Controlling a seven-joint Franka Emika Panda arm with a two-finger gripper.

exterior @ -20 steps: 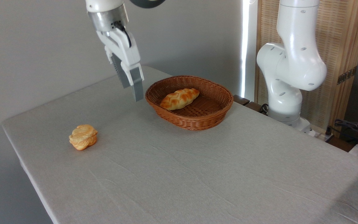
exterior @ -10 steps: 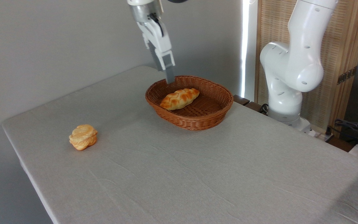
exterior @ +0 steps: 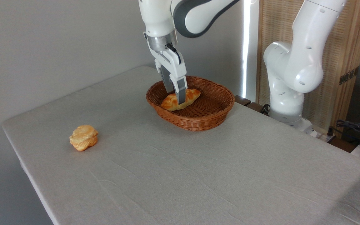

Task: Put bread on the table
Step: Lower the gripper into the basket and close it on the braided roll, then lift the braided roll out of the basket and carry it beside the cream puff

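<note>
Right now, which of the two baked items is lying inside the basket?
The long braided bread, which lies in the wicker basket with the gripper down at it. The small round pastry sits on the table cloth, far left.

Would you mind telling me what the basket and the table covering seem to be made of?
The basket looks like woven wicker, brown and slightly glossy: interlaced strands show along its wall. The table covering looks like matte light grey cloth, going by its faint wrinkles.
</note>
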